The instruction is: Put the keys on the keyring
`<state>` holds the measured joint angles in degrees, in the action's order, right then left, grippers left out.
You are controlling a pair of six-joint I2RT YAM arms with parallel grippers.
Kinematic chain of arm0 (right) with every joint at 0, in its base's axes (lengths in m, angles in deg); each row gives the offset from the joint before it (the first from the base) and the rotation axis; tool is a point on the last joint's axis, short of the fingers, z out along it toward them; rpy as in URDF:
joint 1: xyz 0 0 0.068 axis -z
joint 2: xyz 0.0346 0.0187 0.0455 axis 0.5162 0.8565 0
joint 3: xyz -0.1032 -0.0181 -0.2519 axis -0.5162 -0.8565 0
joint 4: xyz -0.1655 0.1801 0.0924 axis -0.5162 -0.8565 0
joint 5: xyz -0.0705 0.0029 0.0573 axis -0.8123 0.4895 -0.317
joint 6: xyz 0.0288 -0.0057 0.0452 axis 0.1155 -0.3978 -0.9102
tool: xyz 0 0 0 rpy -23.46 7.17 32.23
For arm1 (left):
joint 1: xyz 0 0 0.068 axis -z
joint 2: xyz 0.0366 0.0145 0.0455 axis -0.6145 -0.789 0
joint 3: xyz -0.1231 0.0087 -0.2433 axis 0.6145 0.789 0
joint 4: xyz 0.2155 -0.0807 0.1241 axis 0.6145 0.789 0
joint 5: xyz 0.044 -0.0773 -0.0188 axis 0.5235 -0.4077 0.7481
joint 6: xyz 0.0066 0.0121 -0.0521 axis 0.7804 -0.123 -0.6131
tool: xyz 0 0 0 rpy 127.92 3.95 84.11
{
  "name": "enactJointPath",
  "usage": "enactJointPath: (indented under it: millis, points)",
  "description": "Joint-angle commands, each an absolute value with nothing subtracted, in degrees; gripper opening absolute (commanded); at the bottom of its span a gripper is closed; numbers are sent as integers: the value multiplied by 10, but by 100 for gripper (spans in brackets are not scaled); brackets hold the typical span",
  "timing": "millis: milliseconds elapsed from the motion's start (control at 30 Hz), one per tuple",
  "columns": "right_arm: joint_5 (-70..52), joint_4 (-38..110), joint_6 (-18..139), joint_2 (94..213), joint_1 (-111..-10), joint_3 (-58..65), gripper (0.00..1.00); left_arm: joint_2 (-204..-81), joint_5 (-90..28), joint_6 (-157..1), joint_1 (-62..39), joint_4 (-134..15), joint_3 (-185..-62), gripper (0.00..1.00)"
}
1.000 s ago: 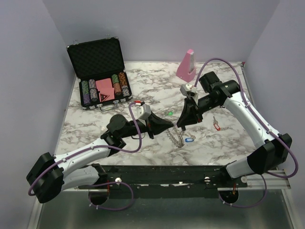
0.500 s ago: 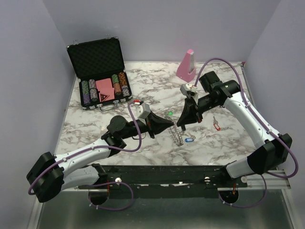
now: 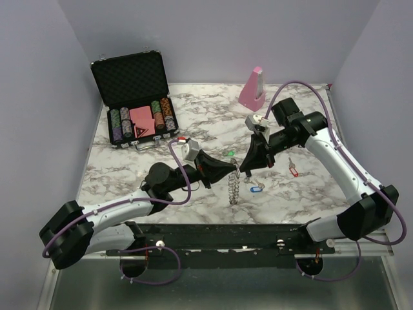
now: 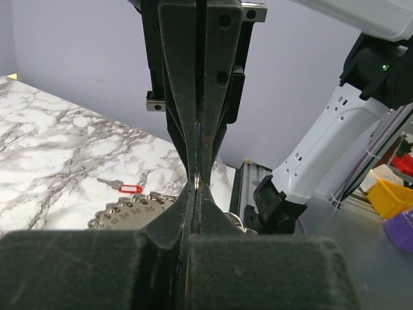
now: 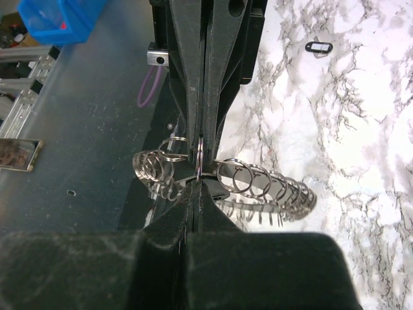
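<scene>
Both arms reach inward over the middle of the table [image 3: 193,116], where the left gripper [image 3: 236,169] and right gripper [image 3: 244,172] meet tip to tip, each with jaws closed on a small loop of the keyring [image 3: 233,188], which hangs edge-on just below them. The open black case [image 3: 132,77] at the back left holds rows of poker chips [image 3: 117,123]. A blue-tagged key [image 3: 254,190] lies just beside the ring and a red-tagged key [image 3: 293,171] further right, with bare marble behind them toward the pink block [image 3: 253,88]
</scene>
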<state>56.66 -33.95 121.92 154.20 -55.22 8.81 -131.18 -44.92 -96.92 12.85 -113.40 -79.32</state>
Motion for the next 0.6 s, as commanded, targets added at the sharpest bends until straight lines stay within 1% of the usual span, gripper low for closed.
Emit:
enactJointPath:
  millis: [0,233,433,467,567]
  points:
    - [572,-322,1211,1527,-552,75,0,-1314,-424,-999,132,-1220,-791,0]
    - [572,-320,1213,1524,-553,74,0,-1320,-410,-1015,132,-1235,-791,0]
    - [565,-323,1217,1518,-553,77,0,-1322,-412,-1012,134,-1210,-793,0]
    - [564,-322,1216,1516,-553,76,1,-1320,-412,-1010,134,-1206,-793,0]
    - [559,-321,1215,1510,-553,75,11,-1312,-415,-999,134,-1185,-793,0]
